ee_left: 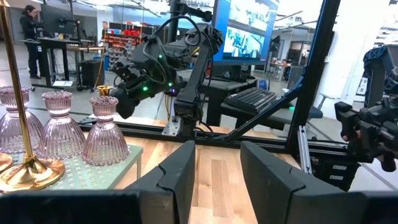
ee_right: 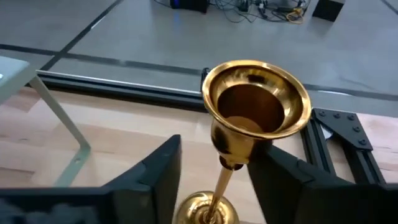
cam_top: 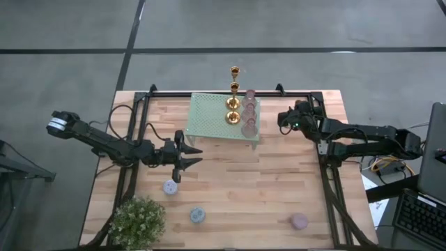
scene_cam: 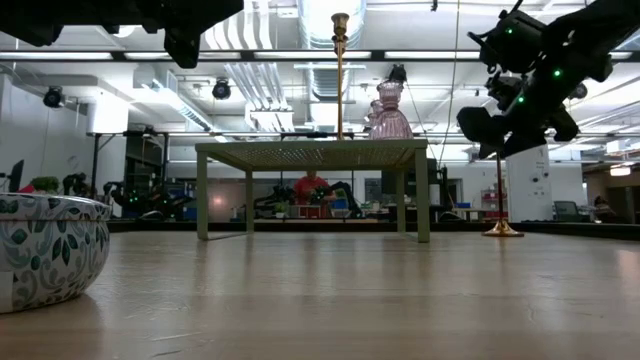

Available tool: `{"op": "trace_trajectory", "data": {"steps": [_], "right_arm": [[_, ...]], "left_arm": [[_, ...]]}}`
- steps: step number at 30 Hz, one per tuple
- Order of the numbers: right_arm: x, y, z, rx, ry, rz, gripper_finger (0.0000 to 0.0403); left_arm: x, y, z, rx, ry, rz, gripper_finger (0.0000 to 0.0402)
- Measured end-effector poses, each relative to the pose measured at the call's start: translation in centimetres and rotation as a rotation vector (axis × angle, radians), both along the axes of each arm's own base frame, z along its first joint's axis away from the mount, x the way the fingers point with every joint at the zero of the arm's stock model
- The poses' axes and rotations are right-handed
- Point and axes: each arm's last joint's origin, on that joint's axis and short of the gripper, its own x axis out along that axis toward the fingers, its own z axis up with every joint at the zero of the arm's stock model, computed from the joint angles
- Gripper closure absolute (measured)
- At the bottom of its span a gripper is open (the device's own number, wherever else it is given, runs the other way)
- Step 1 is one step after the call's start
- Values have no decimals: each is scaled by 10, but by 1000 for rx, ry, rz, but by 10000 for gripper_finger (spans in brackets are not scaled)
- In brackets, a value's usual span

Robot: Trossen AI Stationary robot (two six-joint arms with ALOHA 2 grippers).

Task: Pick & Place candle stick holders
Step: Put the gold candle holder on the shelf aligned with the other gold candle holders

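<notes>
Flanking a gold candlestick [ee_right: 256,111], the right end effector [ee_right: 217,155] has one finger on either side of the slim stem. Its fingers are released: gaps show on both sides and no contact is visible. The candlestick stands upright with its round base on the wooden tabletop [cam_top: 279,188], directly below the end effector.

Just beside the right end effector [cam_top: 284,120] is the mint-green rack [cam_top: 209,115]. A row of pink glass holders [cam_top: 249,118] lines the rack edge nearest the end effector. Behind them on the rack are more gold candlesticks [cam_top: 233,117]. The low view shows one tall gold stem and the pink holders upright on the rack top.

Well apart from this end effector, at the opposite end of the tabletop, a pink cup [cam_top: 300,221] sits alone.

The left end effector [cam_top: 198,156] hovers above the tabletop on the other side of the rack, pointing past it. Its fingers are spread and nothing lies between them. Closest to it is a lilac cup [cam_top: 170,186], not touching it. Further off is a blue cup [cam_top: 198,215], and furthest is the potted plant [cam_top: 137,222], by the tabletop corner.
</notes>
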Motion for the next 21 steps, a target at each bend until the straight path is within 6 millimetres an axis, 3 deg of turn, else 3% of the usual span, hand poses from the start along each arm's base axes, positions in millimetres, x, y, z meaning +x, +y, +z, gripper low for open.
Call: {"op": "trace_trajectory", "data": {"steps": [9, 16, 21], "right_arm": [[1, 0, -1, -2, 44, 25, 372], [1, 0, -1, 4, 49, 39, 372], [6, 4, 7, 32, 28, 140, 373]], "left_arm": [[0, 0, 0, 1, 0, 0, 269], [0, 0, 0, 1, 0, 0, 269], [0, 0, -1, 4, 10, 0, 268]]}}
